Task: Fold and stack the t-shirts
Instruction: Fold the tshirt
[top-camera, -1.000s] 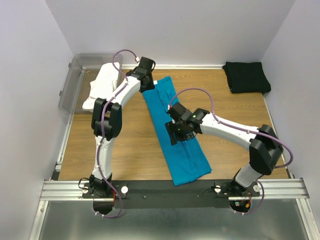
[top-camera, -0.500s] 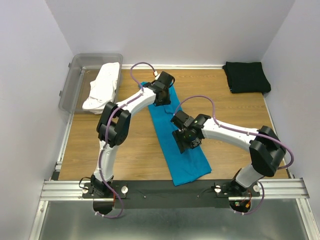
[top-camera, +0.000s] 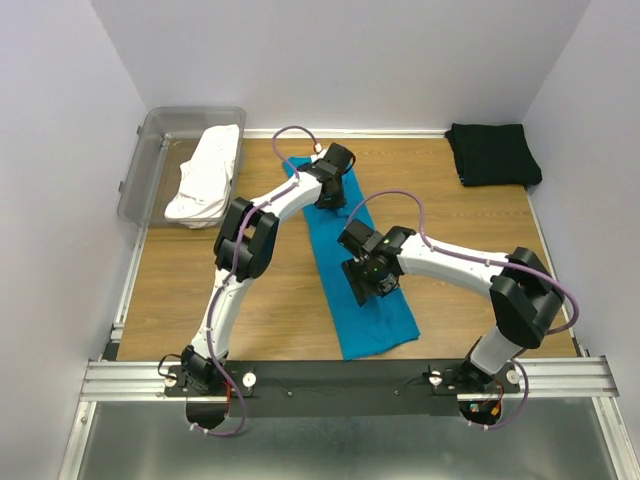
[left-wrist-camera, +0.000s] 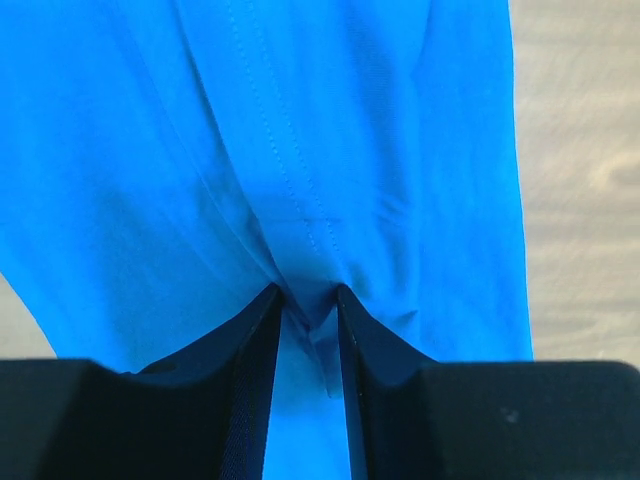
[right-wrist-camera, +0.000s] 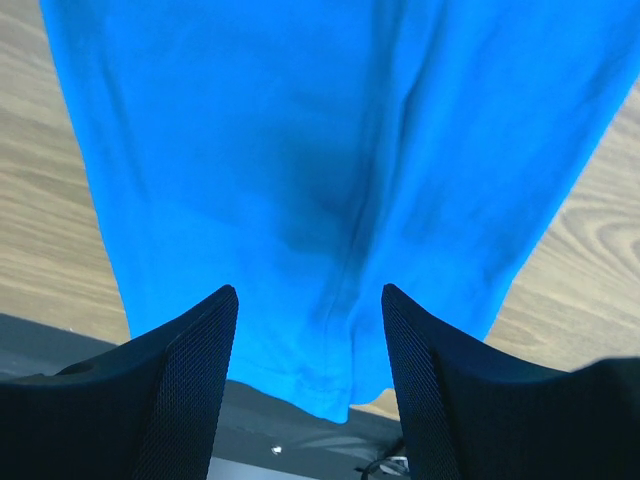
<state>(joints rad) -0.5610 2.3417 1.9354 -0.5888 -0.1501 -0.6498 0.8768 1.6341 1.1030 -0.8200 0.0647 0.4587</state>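
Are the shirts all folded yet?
Not yet. The black shirt sits folded in the far corner. The blue shirt is a long strip, the left end effector part open on it; the right end effector hovers open. The white shirt is crumpled; nothing is stacked.

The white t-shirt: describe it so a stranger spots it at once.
Look to the wooden table's far left corner, where a clear tub sits. The white t-shirt lies bunched in it; the teal t-shirt and black t-shirt lie on bare wood.

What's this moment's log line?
left gripper: part open on teal t-shirt | right gripper: open over it | black t-shirt: folded | white t-shirt: bunched
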